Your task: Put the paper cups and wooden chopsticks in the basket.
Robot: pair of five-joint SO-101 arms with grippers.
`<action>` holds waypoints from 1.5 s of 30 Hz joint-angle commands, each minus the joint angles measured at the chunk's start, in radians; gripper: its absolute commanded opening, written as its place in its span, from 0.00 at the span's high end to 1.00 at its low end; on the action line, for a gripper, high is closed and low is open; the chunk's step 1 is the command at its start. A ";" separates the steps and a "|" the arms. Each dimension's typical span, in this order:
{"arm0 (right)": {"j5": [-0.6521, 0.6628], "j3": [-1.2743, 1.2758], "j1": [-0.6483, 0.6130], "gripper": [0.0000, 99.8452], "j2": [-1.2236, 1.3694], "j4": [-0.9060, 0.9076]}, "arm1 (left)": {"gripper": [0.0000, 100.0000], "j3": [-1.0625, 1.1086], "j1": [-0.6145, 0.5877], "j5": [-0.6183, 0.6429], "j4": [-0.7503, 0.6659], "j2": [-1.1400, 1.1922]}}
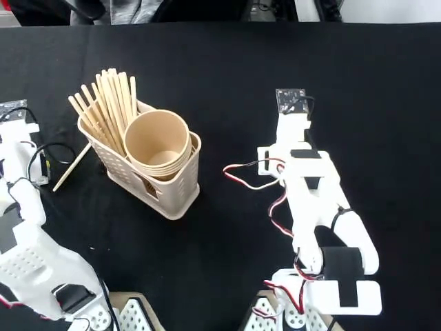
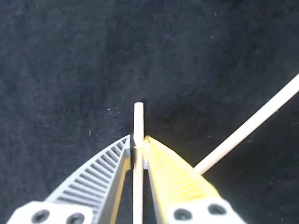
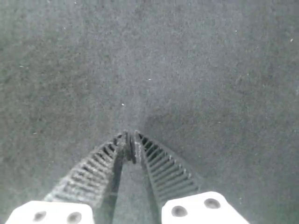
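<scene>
One wooden chopstick sat pinched at the tips of the left gripper, its jaws closed narrow on the stick with a short end poking out beyond them. Just beside it, a loose chopstick lay flat on the black table. The right gripper had its jaws pressed together on nothing.

In the high view, the basket stood at nine o'clock from the right arm. It held stacked paper cups and a fan of chopsticks leaning toward eleven o'clock. A stick (probably that loose one) lay at eight o'clock of the basket.

We judged the held stick light, stiff and smooth, and apt to swivel in a tip pinch. A hold nearer its middle would have suited it better, and it would want tilting upright to slip in among the others.
</scene>
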 commanded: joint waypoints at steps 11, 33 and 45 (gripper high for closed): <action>0.000 -0.004 -0.011 0.99 -0.024 -0.015 | 0.97 0.143 -0.007 0.000 0.064 -0.459; 0.000 -0.004 -0.011 0.99 -0.024 -0.011 | 0.97 0.386 0.035 0.706 -0.451 -1.507; 0.000 -0.004 -0.011 0.99 -0.024 -0.011 | 0.97 0.002 0.568 0.606 -0.446 -1.344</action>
